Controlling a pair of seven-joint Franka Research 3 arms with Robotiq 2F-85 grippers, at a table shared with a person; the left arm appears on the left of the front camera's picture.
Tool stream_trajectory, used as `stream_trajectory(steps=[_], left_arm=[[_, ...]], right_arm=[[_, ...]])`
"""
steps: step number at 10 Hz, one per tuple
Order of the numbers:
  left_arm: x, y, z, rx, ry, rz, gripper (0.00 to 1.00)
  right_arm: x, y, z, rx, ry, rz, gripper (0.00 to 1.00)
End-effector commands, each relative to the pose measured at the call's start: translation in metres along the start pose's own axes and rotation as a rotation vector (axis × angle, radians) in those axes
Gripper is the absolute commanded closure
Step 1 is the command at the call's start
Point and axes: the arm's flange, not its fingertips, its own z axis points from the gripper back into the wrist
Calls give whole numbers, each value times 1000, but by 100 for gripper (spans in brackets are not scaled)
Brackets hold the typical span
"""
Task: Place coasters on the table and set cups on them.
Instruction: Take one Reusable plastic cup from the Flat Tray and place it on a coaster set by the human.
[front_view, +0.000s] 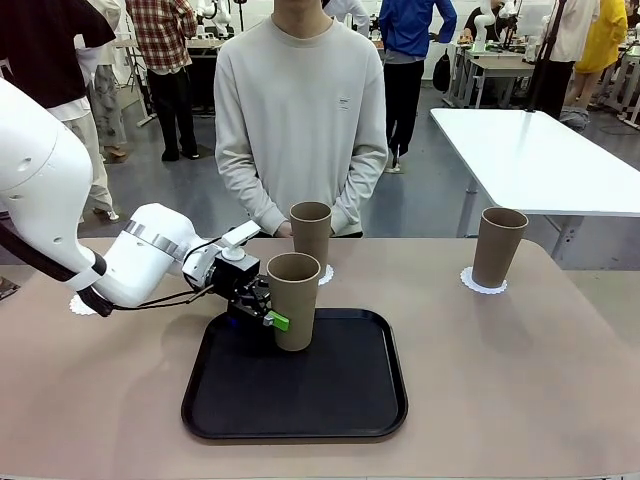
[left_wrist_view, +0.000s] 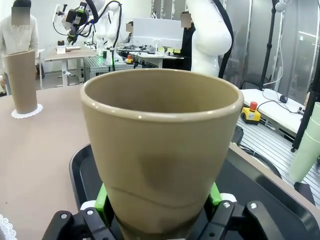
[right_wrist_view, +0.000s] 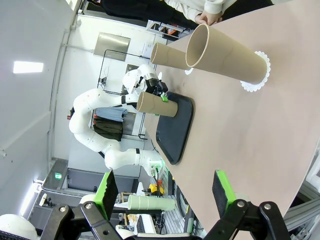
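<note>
- Front: your left tool (front_view: 258, 308) grips the last cup (front_view: 293, 300) low on the tray (front_view: 295, 420); the free coaster (front_view: 84, 303) waits on the tabletop (front_view: 520, 380).
- Left wrist: pads (left_wrist_view: 102, 200) squeeze its base, so it stays upright.
- Right wrist: your right tool (right_wrist_view: 164, 186) hangs wide open, empty.

Matt tan paper-like cups (front_view: 293, 300), lacy white paper coasters (front_view: 483, 285), glossy black plastic tray (front_view: 296, 408).
</note>
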Motion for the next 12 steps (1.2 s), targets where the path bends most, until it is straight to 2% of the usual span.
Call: stream_trajectory(steps=[1,3,5,7,8,9,10,11,12], left_arm=[[39,-29,-6,75,-16,42,100],[106,-64,-18,217,-56,6,100],[167,-94,-27,268,-32,-51,100],[196,-106,-32,322,15,-39,100],[193,-111,-34,335,48,57,100],[198,-102,-25,274,-16,-78,100],[206,-109,-28,305,17,-43,15],[194,-110,2,328,-10,-22,15],[197,-120,40,402,-59,-26,15]], right_arm=[[0,1,-2,-1,-12,3,0],[0,1,-2,-1,-12,3,0],[0,1,-2,-1,-12,3,0],[0,1,-2,-1,-12,3,0],[0,1,-2,-1,-12,3,0],[0,1,-2,-1,-12,3,0],[0,1,-2,-1,-12,3,0],[0,1,-2,-1,-12,3,0],[0,1,-2,-1,-12,3,0]])
